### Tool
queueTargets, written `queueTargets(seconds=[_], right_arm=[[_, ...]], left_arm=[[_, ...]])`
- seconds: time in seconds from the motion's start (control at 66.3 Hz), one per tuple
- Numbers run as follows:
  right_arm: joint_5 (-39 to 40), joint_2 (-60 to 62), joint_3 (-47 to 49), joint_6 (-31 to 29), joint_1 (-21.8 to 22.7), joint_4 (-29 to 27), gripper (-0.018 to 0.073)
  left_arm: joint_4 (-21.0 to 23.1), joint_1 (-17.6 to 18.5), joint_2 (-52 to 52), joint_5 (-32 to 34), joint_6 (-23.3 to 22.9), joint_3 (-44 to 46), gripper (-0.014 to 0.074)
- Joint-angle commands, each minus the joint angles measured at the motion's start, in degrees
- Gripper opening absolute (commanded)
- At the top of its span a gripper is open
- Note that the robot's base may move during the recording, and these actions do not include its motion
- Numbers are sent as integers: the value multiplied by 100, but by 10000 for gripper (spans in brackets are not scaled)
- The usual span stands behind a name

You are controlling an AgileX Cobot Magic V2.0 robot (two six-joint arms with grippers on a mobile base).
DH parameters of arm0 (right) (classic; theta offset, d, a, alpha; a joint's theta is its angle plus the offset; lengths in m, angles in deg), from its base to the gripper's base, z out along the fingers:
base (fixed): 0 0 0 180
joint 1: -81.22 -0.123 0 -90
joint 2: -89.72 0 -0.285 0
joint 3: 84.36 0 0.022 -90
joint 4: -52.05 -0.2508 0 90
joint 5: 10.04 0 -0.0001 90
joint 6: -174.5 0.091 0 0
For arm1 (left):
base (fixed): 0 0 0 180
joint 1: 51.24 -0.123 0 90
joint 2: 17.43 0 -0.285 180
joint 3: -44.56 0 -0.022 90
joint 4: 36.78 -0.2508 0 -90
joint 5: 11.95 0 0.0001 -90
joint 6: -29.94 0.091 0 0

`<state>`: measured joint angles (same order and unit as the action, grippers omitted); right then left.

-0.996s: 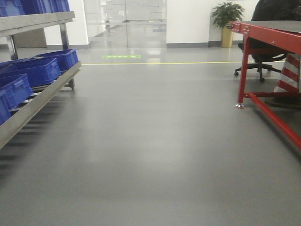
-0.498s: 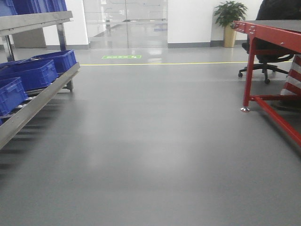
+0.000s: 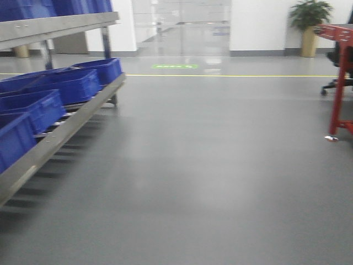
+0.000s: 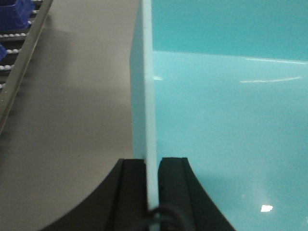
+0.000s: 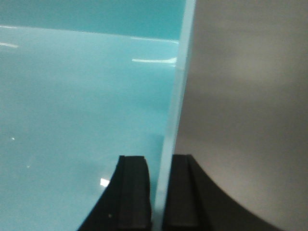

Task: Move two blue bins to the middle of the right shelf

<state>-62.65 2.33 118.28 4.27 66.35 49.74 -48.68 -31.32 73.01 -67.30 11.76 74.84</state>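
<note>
The front-facing view shows neither arm nor the load, only the room: a grey floor (image 3: pixel 220 165), a steel rack (image 3: pixel 60 130) running along the left with dark blue bins (image 3: pixel 66 83) on its sloped lower tier and more on the tier above, a yellow line (image 3: pixel 231 75) and a green marking (image 3: pixel 175 66) further off, a potted plant (image 3: pixel 310 25) by the back wall and a red table leg (image 3: pixel 337 91) at the right edge. The wrist views supply what that one lacks. In the left wrist view the left gripper (image 4: pixel 153 166) is clamped on the thin upright side wall of the pale blue bin (image 4: pixel 231 120), one black pad on each face, with the glossy interior to the right and the floor to the left; a rack edge with rollers (image 4: pixel 24 53) crosses the upper left corner. The right wrist view mirrors it: the right gripper (image 5: pixel 159 163) pinches the opposite wall of the pale blue bin (image 5: pixel 72 96), interior to the left, floor to the right. The bin hangs between the two arms, above the floor. Whether a second bin is nested inside cannot be told.
</note>
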Motion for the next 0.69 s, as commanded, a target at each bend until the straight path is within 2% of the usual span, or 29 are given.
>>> queueTargets(seconds=[0.0, 0.679], right_arm=[[65, 84, 66, -147, 36, 152, -166], [65, 84, 66, -147, 36, 152, -166]], left_arm=[[-289, -25, -77, 284, 8, 69, -111], [-289, -25, -77, 284, 8, 69, -111]])
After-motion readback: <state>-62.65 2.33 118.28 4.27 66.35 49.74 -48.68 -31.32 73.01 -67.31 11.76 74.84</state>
